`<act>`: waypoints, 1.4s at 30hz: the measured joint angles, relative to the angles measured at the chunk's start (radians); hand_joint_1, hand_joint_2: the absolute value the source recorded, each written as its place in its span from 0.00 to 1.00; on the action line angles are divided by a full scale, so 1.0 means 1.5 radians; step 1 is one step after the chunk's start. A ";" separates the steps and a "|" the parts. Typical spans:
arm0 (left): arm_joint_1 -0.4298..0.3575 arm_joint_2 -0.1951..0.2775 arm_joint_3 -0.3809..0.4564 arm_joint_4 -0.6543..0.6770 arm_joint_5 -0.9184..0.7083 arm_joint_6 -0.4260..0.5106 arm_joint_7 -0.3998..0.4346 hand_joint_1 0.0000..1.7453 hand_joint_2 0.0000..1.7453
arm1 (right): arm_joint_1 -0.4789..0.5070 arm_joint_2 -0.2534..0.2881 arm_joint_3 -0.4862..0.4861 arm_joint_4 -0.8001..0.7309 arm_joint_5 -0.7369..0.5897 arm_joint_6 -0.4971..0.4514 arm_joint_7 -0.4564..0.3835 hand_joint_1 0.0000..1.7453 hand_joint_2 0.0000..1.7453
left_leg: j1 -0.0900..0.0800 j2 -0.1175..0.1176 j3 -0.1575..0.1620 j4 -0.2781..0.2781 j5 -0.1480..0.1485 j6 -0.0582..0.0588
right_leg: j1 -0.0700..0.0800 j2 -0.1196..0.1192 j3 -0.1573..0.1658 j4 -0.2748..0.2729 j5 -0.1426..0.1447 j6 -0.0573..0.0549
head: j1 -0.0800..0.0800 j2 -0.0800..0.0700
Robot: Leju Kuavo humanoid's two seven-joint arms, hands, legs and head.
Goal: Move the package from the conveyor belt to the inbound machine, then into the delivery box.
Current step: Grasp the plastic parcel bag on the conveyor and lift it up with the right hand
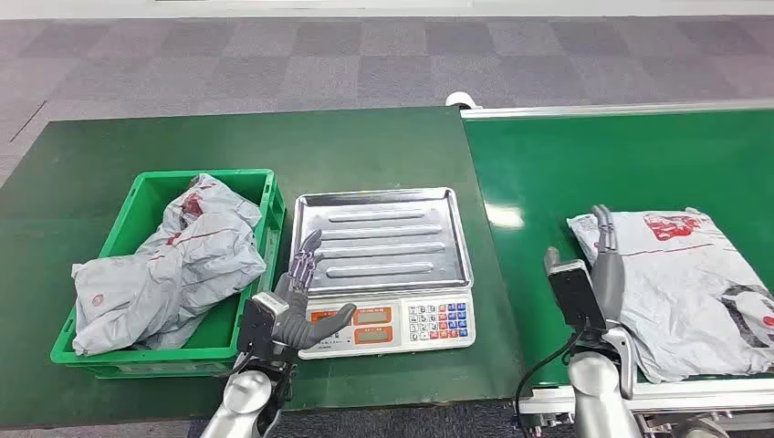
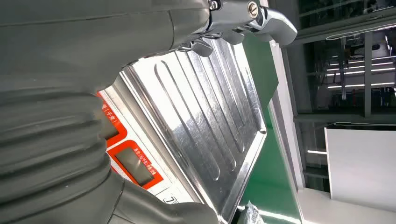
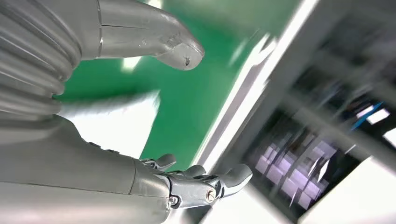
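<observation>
One grey package (image 1: pixel 694 283) lies on my conveyor belt (image 1: pixel 584 164); right hand (image 1: pixel 610 260) at its near edge, fingers apart, holding nothing; left hand (image 1: pixel 306 297) spread empty over the scale (image 1: pixel 388 265); green bin (image 1: pixel 137 265) holds bagged parcels.

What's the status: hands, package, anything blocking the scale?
Left hand open over the scale's front edge. Right hand open at the package on the belt, no grip. Scale tray bare.

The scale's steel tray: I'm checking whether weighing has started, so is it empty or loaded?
Empty. The scale's steel tray shows bare ribbed metal in the head view; the package lies on the conveyor belt.
</observation>
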 joint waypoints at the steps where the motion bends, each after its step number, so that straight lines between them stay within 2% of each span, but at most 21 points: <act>1: 0.000 0.000 0.000 0.000 0.000 0.000 0.000 0.00 1.00 | -0.001 -0.002 -0.004 0.001 0.003 -0.002 0.002 0.00 1.00 | 0.000 0.000 0.000 0.000 0.000 0.000 | 0.000 0.000 0.000 0.000 0.000 0.000 | 0.000 0.000; 8: 0.002 0.002 0.000 -0.004 0.000 0.001 0.001 0.00 1.00 | -0.005 -0.008 -0.029 0.012 0.051 -0.014 0.031 0.00 1.00 | 0.000 0.000 0.000 0.000 0.000 0.000 | 0.000 0.000 0.000 0.000 0.000 0.000 | 0.000 0.000; 13: 0.015 0.002 0.000 -0.018 -0.007 0.001 0.009 0.00 1.00 | -0.026 -0.009 -0.073 0.050 0.198 -0.009 0.155 0.00 1.00 | 0.000 0.000 0.000 0.000 0.000 0.000 | 0.000 0.000 0.000 0.000 0.000 0.000 | 0.000 0.000; 17: 0.024 0.002 0.000 -0.034 -0.021 -0.002 0.026 0.00 1.00 | -0.058 -0.019 -0.124 0.128 0.294 0.060 0.295 0.00 1.00 | 0.000 0.000 0.000 0.000 0.000 0.000 | 0.000 0.000 0.000 0.000 0.000 0.000 | 0.000 0.000; 20: 0.029 0.002 0.001 -0.044 -0.028 -0.006 0.035 0.00 1.00 | -0.077 -0.028 -0.152 0.190 0.327 0.107 0.350 0.00 1.00 | 0.000 0.000 0.000 0.000 0.000 0.000 | 0.000 0.000 0.000 0.000 0.000 0.000 | 0.000 0.000; 28: 0.036 0.002 0.001 -0.057 -0.030 -0.009 0.038 0.00 1.00 | -0.109 -0.044 -0.198 0.303 0.339 0.136 0.371 0.00 1.00 | 0.000 0.000 0.000 0.000 0.000 0.000 | 0.000 0.000 0.000 0.001 0.000 -0.001 | 0.000 0.000; 42: 0.029 0.001 0.002 -0.059 -0.038 -0.014 0.054 0.00 1.00 | -0.154 -0.058 -0.223 0.396 0.366 0.223 0.412 0.00 1.00 | 0.000 0.000 0.002 0.000 0.000 0.000 | 0.000 0.000 0.001 0.000 0.000 0.000 | 0.000 0.000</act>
